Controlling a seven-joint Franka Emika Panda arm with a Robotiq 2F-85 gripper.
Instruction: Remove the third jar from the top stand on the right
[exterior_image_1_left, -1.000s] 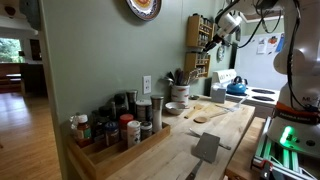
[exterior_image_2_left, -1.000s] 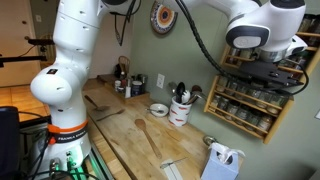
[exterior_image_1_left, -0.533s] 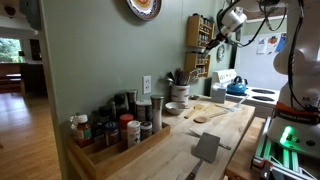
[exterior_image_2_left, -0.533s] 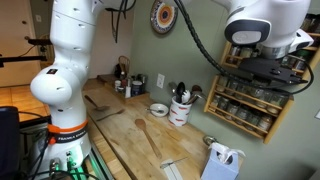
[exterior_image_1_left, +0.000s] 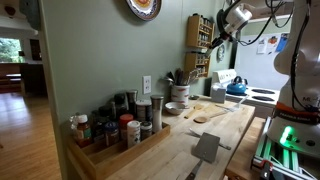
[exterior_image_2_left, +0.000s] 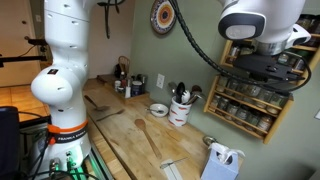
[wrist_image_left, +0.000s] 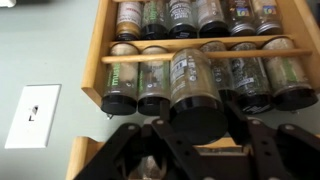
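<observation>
Jar (wrist_image_left: 195, 90) sits clamped in the pincer (wrist_image_left: 197, 128), proud of its neighbours (wrist_image_left: 150, 85) on the top stand (wrist_image_left: 130, 57) of the spice rack (exterior_image_1_left: 199, 45); extraction seems under way, and next comes pulling straight back, clear of the stand

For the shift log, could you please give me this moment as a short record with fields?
setting: wooden counter along a green wall
rack: spice rack on the wall, tiers of small jars
gripper: gripper at the rack's upper tiers, closed around one jar
held: jar, dark lid, in front of the rail and nearer the wrist camera than its neighbours
elsewhere: crate of larger bottles on the counter; white crock of utensils
</observation>
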